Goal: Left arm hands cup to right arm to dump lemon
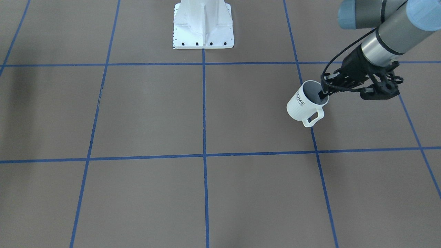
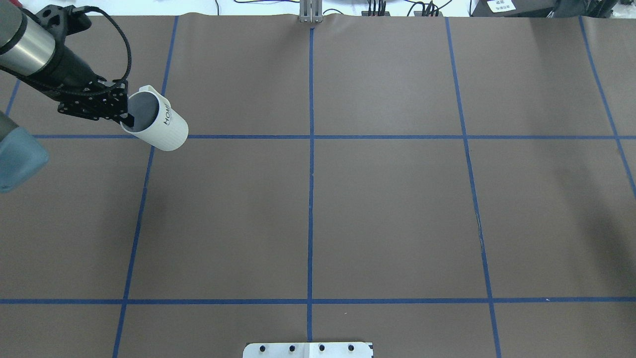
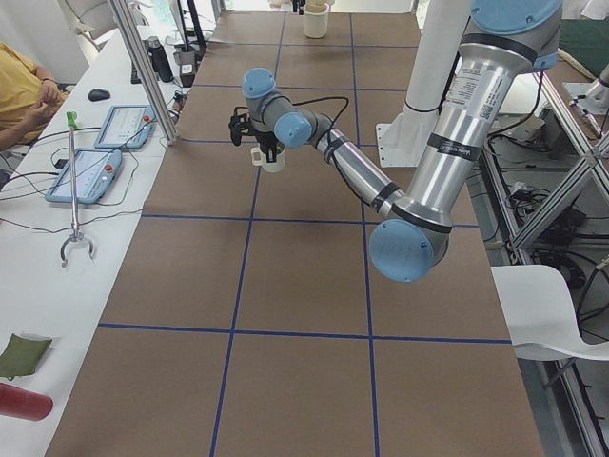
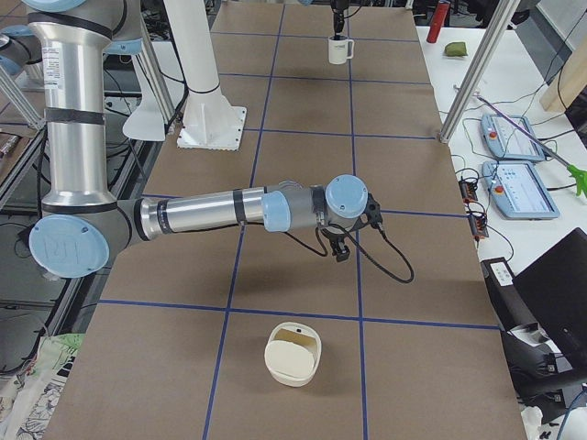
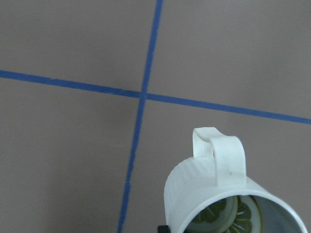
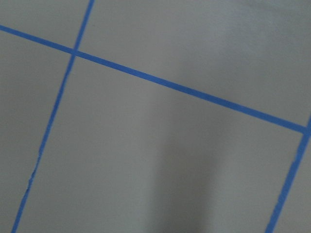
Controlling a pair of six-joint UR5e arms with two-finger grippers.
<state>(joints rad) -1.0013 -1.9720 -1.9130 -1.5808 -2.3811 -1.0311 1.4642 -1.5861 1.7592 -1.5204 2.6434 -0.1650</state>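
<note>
From the front, the left gripper [image 1: 323, 94] is clamped on the cup's [image 1: 301, 105] rim, one finger inside and one outside. The cup tilts, with its handle toward the camera side. It sits over a blue tape line [image 1: 204, 113] on the robot's left part of the table [image 1: 144, 110]. Wide brown surface lies open across the rest, up to the white base [image 1: 203, 24].

From overhead, the cup is at a tape crossing near the far left corner, its mouth facing the left arm [image 2: 25, 47]. The middle and right squares are open.

From the left end, the cup looks lifted off the surface. A person [image 3: 19, 90] sits beyond the table's edge.

From the right end, the right gripper [image 4: 340, 249] hangs over the table's middle, pointing down. I cannot tell how far its jaws are parted. A cream container [image 4: 293, 356] lies near it, toward the near end.

The left wrist view shows lemon [image 5: 233, 216] slices inside the cup.

The right wrist view shows only brown surface and tape.
</note>
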